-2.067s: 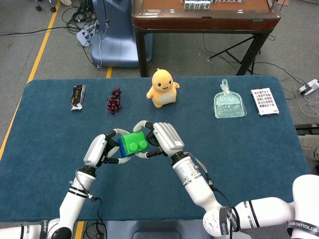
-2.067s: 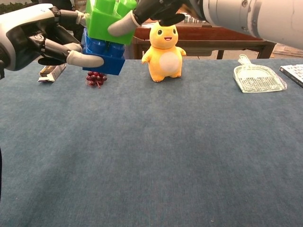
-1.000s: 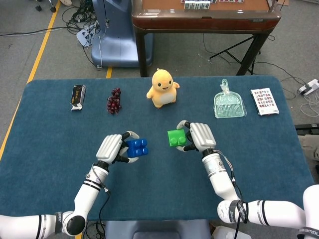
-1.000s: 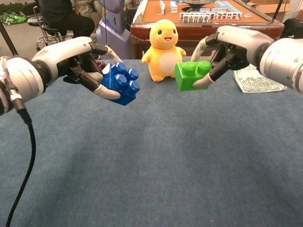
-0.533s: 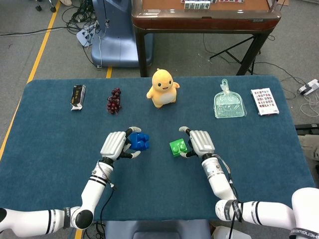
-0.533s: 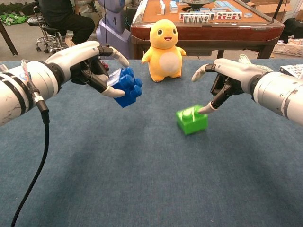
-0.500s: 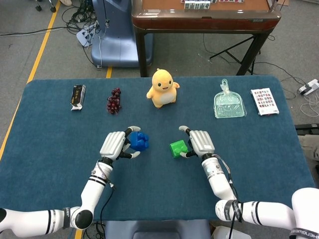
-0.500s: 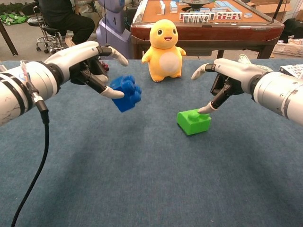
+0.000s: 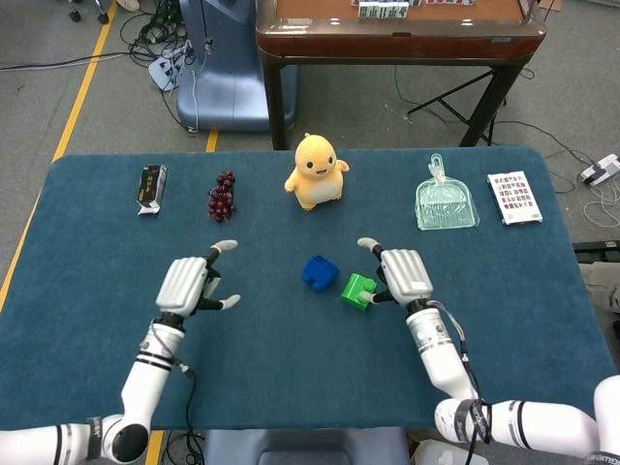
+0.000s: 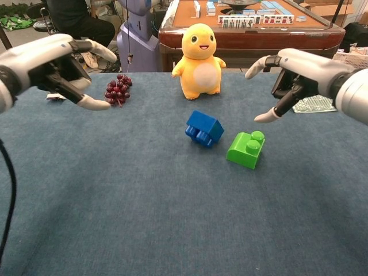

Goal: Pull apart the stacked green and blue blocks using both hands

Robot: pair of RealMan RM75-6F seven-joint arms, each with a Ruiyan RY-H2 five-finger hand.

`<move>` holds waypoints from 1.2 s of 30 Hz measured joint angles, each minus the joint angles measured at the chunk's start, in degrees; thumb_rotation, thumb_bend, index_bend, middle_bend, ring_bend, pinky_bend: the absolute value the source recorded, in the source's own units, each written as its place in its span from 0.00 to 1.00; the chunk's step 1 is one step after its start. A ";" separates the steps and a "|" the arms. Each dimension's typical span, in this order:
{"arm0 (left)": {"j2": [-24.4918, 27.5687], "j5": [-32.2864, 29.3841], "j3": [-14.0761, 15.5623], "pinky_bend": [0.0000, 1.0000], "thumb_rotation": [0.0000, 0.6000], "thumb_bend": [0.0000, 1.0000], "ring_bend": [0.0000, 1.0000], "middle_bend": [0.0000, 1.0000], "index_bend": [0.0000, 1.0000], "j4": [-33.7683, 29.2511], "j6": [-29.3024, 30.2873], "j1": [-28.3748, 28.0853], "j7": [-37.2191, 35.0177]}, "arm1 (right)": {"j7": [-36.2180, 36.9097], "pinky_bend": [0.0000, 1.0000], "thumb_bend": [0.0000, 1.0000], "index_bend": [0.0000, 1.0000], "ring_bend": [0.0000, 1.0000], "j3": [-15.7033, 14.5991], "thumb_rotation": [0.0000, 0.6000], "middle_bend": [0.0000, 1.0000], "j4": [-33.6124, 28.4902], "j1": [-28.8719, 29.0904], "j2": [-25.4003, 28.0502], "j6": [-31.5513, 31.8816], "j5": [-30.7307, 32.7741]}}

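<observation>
Head and chest views of a blue-covered table [image 9: 97, 320]. The clear plastic dustpan [image 9: 446, 204], the only container-like item, lies near the far right edge with nothing visible inside it. A printed card [image 9: 514, 197] beside it and a small dark packet [image 9: 151, 187] at far left carry markings too small to read.

The left hand [image 9: 189, 284] hangs above the table at left, fingers spread, holding nothing and touching nothing. The right hand [image 9: 405, 273] is likewise spread and empty; in the head view its fingertips appear just beside the green block [image 9: 357, 290], while the chest view shows the hand raised clear of it.

The blue block [image 9: 318, 271] and green block lie separated on the table near its centre, close together but apart, the blue one tipped with its studs facing down and forward. A yellow plush toy [image 9: 316, 171] and a bunch of dark grapes [image 9: 222, 196] sit farther back.
</observation>
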 measured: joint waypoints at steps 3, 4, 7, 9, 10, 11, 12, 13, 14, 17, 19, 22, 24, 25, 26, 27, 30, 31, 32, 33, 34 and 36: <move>4.14 3.57 1.67 0.93 1.00 0.06 0.63 0.55 0.20 -1.68 3.21 2.80 -0.05 | 0.28 0.78 0.00 0.34 0.57 -0.82 1.00 0.67 -2.15 -1.51 3.24 0.96 -2.57; 5.43 4.81 2.20 0.89 1.00 0.06 0.57 0.50 0.20 -2.04 4.28 3.70 -0.05 | 0.46 0.74 0.00 0.34 0.53 -1.11 1.00 0.62 -2.71 -1.94 4.32 1.06 -3.35; 9.67 9.15 3.96 0.71 1.00 0.06 0.43 0.38 0.20 -2.55 8.28 6.95 -0.19 | 1.51 0.61 0.00 0.34 0.44 -2.20 1.00 0.46 -4.27 -3.45 8.21 1.19 -6.44; 12.39 12.00 5.06 0.62 1.00 0.06 0.37 0.34 0.20 -2.29 11.24 9.37 -0.51 | 2.29 0.51 0.00 0.34 0.38 -3.12 1.00 0.41 -5.13 -4.73 10.91 1.51 -9.01; 13.47 13.10 5.52 0.58 1.00 0.06 0.34 0.34 0.20 -2.04 12.47 10.44 -0.77 | 2.54 0.46 0.00 0.34 0.37 -3.52 1.00 0.40 -5.50 -5.37 12.03 1.78 -10.05; 14.91 14.51 6.19 0.53 1.00 0.07 0.32 0.33 0.20 -1.69 13.87 11.83 -1.41 | 2.77 0.41 0.00 0.34 0.36 -3.90 1.00 0.40 -5.87 -6.06 13.10 2.18 -11.04; 16.03 15.53 6.72 0.46 1.00 0.07 0.30 0.32 0.20 -1.44 14.55 12.67 -2.17 | 3.07 0.38 0.00 0.34 0.35 -4.36 1.00 0.39 -6.37 -7.04 14.44 2.90 -12.23; 17.22 16.52 7.31 0.41 1.00 0.07 0.27 0.32 0.20 -1.18 14.86 13.25 -3.15 | 3.33 0.37 0.00 0.34 0.35 -4.68 1.00 0.39 -6.74 -7.77 15.39 3.45 -12.98; 18.96 17.64 8.08 0.39 1.00 0.07 0.26 0.31 0.20 -0.77 14.94 13.90 -4.61 | 3.66 0.36 0.00 0.34 0.34 -4.97 1.00 0.39 -7.10 -8.49 16.29 3.96 -13.65; 23.33 19.44 9.77 0.37 1.00 0.08 0.24 0.30 0.20 0.65 15.71 16.59 -7.76 | 4.98 0.35 0.00 0.34 0.33 -5.96 1.00 0.39 -8.01 -10.73 19.05 5.35 -15.76; 25.32 20.31 10.61 0.37 1.00 0.08 0.24 0.30 0.20 1.54 17.26 18.85 -9.41 | 5.98 0.35 0.00 0.34 0.33 -6.72 1.00 0.39 -8.43 -12.31 20.82 6.25 -17.37; 27.85 21.46 12.05 0.37 1.00 0.08 0.24 0.30 0.20 2.54 19.70 22.50 -12.32 | 7.73 0.35 0.00 0.35 0.32 -7.77 1.00 0.39 -8.89 -14.45 23.18 7.52 -19.73; 29.06 22.09 13.14 0.37 1.00 0.08 0.24 0.30 0.21 3.22 20.90 24.74 -13.76 | 9.03 0.35 0.00 0.35 0.32 -8.56 1.00 0.39 -9.08 -15.95 24.83 8.37 -21.46; 29.36 22.30 13.60 0.37 1.00 0.08 0.24 0.30 0.21 3.55 21.31 25.63 -14.22 | 9.67 0.35 0.00 0.36 0.32 -8.89 1.00 0.39 -9.10 -16.60 25.54 8.72 -22.18; 29.67 22.49 14.17 0.37 1.00 0.08 0.24 0.30 0.21 4.04 21.78 26.76 -14.77 | 10.36 0.35 0.00 0.36 0.32 -9.22 1.00 0.39 -9.09 -17.26 26.22 9.08 -22.88; 29.85 22.57 14.58 0.37 1.00 0.08 0.24 0.30 0.21 4.42 22.05 27.58 -15.20 | 11.29 0.35 0.00 0.36 0.32 -9.67 1.00 0.39 -8.99 -18.16 27.07 9.55 -23.80; 30.28 22.50 15.69 0.37 1.00 0.08 0.24 0.30 0.22 5.54 22.44 29.96 -17.14 | 13.15 0.35 0.00 0.38 0.32 -10.72 1.00 0.39 -8.23 -20.28 28.58 10.79 -26.01; 30.37 22.45 15.94 0.37 1.00 0.08 0.24 0.30 0.23 5.88 22.43 30.52 -17.81 | 13.54 0.35 0.00 0.38 0.32 -10.99 1.00 0.39 -7.87 -20.90 28.80 11.20 -26.62; 30.44 22.40 16.21 0.37 1.00 0.08 0.24 0.30 0.23 6.40 22.36 31.16 -18.70 | 13.82 0.35 0.00 0.38 0.32 -11.23 1.00 0.39 -7.47 -21.49 28.98 11.61 -27.17; 30.45 22.36 16.38 0.37 1.00 0.08 0.24 0.30 0.23 6.86 22.26 31.59 -19.29 | 14.14 0.35 0.00 0.38 0.32 -11.51 1.00 0.39 -6.95 -22.26 29.14 12.16 -27.79; 30.41 22.33 16.51 0.37 1.00 0.08 0.24 0.30 0.24 7.34 22.15 31.98 -19.73 | 14.33 0.35 0.00 0.39 0.32 -11.68 1.00 0.39 -6.56 -22.81 29.22 12.56 -28.17; 30.03 22.37 16.60 0.37 1.00 0.08 0.24 0.30 0.24 8.33 22.02 32.72 -20.36 | 14.60 0.35 0.00 0.39 0.32 -11.97 1.00 0.39 -5.82 -24.01 29.32 13.39 -28.89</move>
